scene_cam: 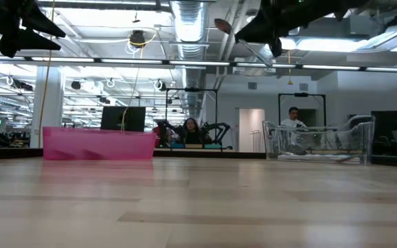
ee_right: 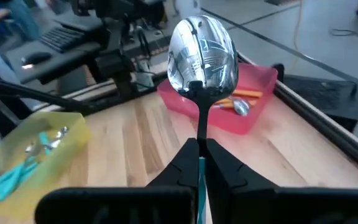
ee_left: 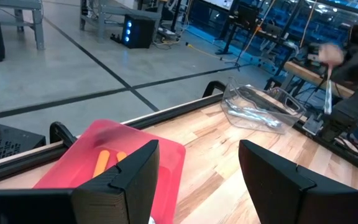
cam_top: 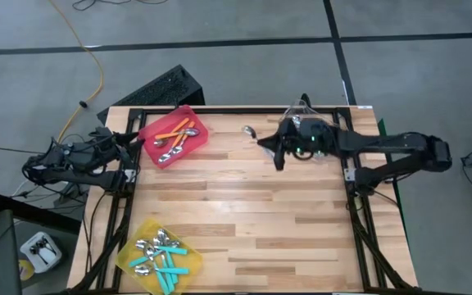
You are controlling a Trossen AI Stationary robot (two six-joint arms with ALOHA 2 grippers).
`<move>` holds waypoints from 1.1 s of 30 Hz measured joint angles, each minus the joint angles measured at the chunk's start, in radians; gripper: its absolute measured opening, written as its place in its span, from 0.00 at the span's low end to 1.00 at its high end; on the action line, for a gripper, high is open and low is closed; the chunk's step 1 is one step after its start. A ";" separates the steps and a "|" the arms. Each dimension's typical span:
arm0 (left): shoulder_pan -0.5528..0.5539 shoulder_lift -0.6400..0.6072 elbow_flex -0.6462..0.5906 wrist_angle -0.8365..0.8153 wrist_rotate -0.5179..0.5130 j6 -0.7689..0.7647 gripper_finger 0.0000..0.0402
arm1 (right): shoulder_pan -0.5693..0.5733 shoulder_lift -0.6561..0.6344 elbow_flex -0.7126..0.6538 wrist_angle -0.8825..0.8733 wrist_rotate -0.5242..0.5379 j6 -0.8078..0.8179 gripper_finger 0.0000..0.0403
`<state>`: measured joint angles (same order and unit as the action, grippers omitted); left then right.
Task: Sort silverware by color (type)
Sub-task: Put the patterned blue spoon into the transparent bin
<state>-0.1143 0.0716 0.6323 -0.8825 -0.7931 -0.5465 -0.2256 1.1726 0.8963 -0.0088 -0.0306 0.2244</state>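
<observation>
The right gripper (ee_right: pixel 199 163) has its fingers pinched tight on the handle of a spoon (ee_right: pixel 202 55), shiny bowl sticking out ahead, and a sliver of teal shows between the fingers, but this one looks bound for the clear bin, not the yellow bin (cam_top: pixel 158 256), where the teal-handled spoons (cam_top: pixel 164 260) are gathered. In the high view that gripper hangs above the table just beside the clear bin (cam_top: pixel 306 111), with the yellow bin well apart from it, at the diagonally opposite corner of the table. So this reads as the carry step: the next move calls for a short move to the clear bin, then a release over it. The red bin (cam_top: pixel 174 133), holding orange-handled spoons (cam_top: pixel 170 131), lies along the same far edge as the clear bin. The left gripper (ee_left: pixel 194 180) waits beside the red bin, fingers half open, holding nothing. The surface is a pale wood-plank table (cam_top: pixel 252 205) in a black frame; beyond it, a bright workshop with two people at the far benches.
</observation>
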 joint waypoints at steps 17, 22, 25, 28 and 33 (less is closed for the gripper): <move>0.000 0.000 0.000 -0.001 0.000 0.000 0.51 | -0.415 -0.236 -0.264 0.158 -0.176 0.087 0.08; 0.000 0.000 0.000 -0.001 0.000 0.000 0.51 | -0.519 -0.272 -0.314 0.252 -0.248 0.137 0.08; 0.000 0.000 0.000 -0.001 0.000 0.000 0.51 | -0.573 -0.263 -0.331 0.249 -0.214 0.150 0.08; 0.000 0.000 0.000 -0.001 0.000 0.000 0.51 | -0.617 -0.233 -0.346 0.237 -0.206 0.150 0.08; 0.000 0.000 0.000 -0.001 0.000 0.000 0.51 | -0.685 -0.159 -0.348 0.181 -0.195 0.140 0.08</move>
<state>-0.1143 0.0719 0.6323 -0.8833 -0.7929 -0.5468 -0.9101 1.0139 0.5484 0.1726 -0.2259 0.3642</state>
